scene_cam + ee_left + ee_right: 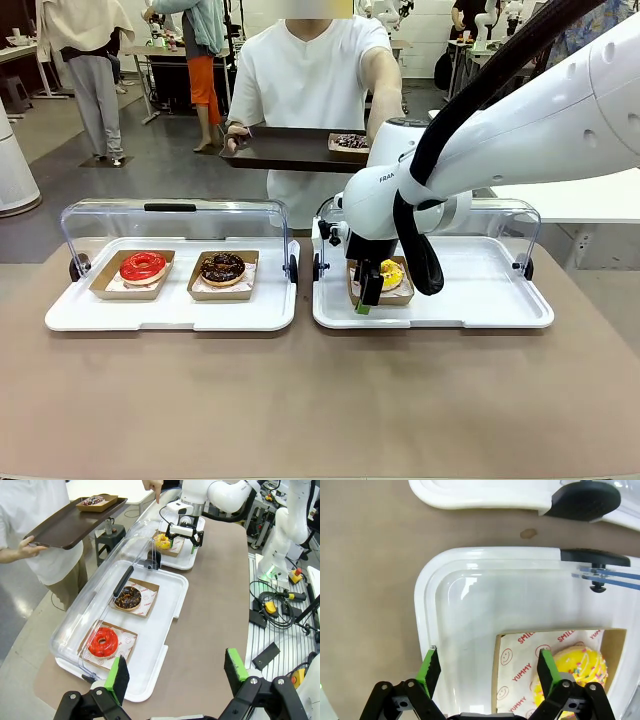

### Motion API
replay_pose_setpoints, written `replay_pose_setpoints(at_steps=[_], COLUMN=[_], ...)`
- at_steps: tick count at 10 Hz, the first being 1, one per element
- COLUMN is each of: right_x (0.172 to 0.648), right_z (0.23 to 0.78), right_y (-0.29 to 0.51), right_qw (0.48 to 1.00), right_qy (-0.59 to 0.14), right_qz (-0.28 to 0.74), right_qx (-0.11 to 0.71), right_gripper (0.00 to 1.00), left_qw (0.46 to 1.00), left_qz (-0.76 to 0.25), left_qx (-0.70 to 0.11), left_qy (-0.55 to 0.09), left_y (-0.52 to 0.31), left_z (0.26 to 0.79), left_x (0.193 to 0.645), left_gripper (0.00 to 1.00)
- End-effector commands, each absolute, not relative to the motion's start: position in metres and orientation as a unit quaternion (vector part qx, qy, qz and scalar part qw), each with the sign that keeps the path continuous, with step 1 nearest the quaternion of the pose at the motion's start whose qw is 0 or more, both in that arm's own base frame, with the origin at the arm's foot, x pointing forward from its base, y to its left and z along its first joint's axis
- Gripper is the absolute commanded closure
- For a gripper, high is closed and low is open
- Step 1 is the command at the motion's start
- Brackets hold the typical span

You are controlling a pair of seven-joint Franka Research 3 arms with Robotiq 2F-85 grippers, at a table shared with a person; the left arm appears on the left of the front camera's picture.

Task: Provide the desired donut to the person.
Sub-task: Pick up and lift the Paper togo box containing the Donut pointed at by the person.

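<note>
Hovering the right pincer (pixel 487 672), spread wide, across the carton (pixel 520 660) edge, with the yellow donut (pixel 577 667) off under one finger. Holding the left pincer (pixel 176 669) spread too, well away.

We see a matt, smooth brown tabletop (pixel 300 400). Both white trays (pixel 170 318) are glossy moulded plastic, and their lids (pixel 110 220) are clear glossy plastic. Donut boxes (pixel 103 286) look like matt brown card with printed paper liners (pixel 520 655). Red donut (pixel 143 266) has a wet-gloss glaze; yellow donut (pixel 580 662) has duller icing. The person (pixel 310 90) wears matt white cloth. Serving tray (pixel 285 150): smooth dark brown, low sheen. Right gripper (pixel 488 652) pads (pixel 429 669): matt green.
</note>
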State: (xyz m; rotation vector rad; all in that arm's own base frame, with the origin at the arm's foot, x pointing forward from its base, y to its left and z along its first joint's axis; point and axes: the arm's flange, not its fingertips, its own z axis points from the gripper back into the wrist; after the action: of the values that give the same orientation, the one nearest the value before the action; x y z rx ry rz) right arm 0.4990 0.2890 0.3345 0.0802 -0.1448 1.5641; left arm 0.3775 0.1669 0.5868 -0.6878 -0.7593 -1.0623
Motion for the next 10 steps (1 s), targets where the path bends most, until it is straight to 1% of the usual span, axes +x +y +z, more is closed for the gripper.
replay_pose_setpoints(at_steps=[1,8,9,10], right_x=[0.501,0.510,0.510,0.510], right_z=[0.333,0.314,0.314,0.314], right_y=[0.290,0.291,0.291,0.292], right_qw=[0.698,0.701,0.693,0.694], right_qy=[-0.065,-0.042,-0.045,-0.047], right_qz=[0.713,0.711,0.718,0.717], right_qx=[0.022,0.032,0.032,0.033], right_gripper=[0.00,0.00,0.58,0.59], left_qw=[0.735,0.735,0.735,0.735], left_qz=[-0.485,-0.485,-0.485,-0.485], left_qx=[-0.317,-0.317,-0.317,-0.317], left_qy=[-0.352,-0.352,-0.352,-0.352], left_y=[0.168,0.168,0.168,0.168], left_z=[0.588,0.588,0.588,0.588], left_x=[0.377,0.377,0.377,0.377], left_gripper=[0.00,0.00,0.00,0.00])
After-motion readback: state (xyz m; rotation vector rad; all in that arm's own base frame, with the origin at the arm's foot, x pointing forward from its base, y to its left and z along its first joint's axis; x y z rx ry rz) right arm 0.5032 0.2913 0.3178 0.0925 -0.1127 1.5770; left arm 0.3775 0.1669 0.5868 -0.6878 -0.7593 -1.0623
